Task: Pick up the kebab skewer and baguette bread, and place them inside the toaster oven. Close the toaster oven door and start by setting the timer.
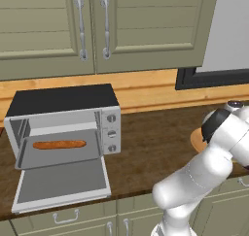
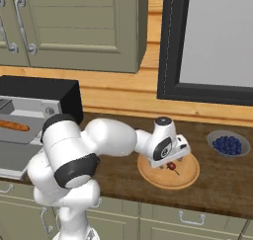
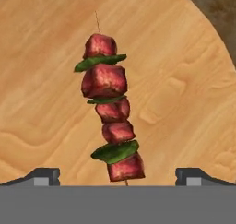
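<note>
Gripper point(image 3: 117, 177) spread wide, holding nothing, fingertips point(image 3: 44, 176) straddling the kebab skewer point(image 3: 109, 121) on the wooden plate point(image 3: 184, 103); stick's long axis runs 6 to 12, slightly toward 11. Baguette bread point(image 1: 59, 144) already inside toaster oven point(image 1: 63, 114)

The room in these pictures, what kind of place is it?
It looks like a home kitchen, computer-rendered. A toaster oven sits open on a dark wooden counter, with olive-green cabinets above and below. A kebab skewer lies on a round wooden plate, beside a bowl of blueberries.
</note>
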Robot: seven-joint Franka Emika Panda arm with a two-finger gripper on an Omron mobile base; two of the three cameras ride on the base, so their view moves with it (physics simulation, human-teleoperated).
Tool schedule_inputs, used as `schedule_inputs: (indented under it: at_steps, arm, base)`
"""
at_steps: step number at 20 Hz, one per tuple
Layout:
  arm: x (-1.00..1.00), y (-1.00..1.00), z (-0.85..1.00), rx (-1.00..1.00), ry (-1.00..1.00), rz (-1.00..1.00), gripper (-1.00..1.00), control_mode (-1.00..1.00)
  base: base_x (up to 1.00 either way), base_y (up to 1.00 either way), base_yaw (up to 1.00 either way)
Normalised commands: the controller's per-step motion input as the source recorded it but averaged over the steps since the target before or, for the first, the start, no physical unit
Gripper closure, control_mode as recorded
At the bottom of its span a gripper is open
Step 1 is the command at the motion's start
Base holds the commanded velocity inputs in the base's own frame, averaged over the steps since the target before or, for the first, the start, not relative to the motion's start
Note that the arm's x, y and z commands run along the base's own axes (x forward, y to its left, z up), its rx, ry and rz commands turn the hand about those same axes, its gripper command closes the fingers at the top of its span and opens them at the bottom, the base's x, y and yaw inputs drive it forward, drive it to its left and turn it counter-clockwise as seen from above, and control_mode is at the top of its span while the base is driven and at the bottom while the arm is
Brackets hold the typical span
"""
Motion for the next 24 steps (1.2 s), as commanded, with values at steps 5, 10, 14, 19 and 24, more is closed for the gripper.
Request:
schedule_inputs:
  at_steps: [5,10,14,19,24]
  arm:
    - [0.18,-0.10,-0.17,0.00,0.00,0.08,-1.00,-1.00]
    - [0.07,0.00,-0.25,0.00,0.03,0.07,1.00,-1.00]
    - [0.00,-0.03,-0.31,0.00,0.06,0.08,1.00,-1.00]
    - [-0.02,-0.01,-0.11,0.00,0.02,0.10,1.00,-1.00]
    - [-0.43,0.22,0.31,0.00,-0.02,0.19,1.00,-1.00]
  base:
    - [0.00,0.00,0.00]
    - [0.00,0.00,0.00]
    - [0.00,0.00,0.00]
    - [0.00,0.00,0.00]
    - [0.00,0.00,0.00]
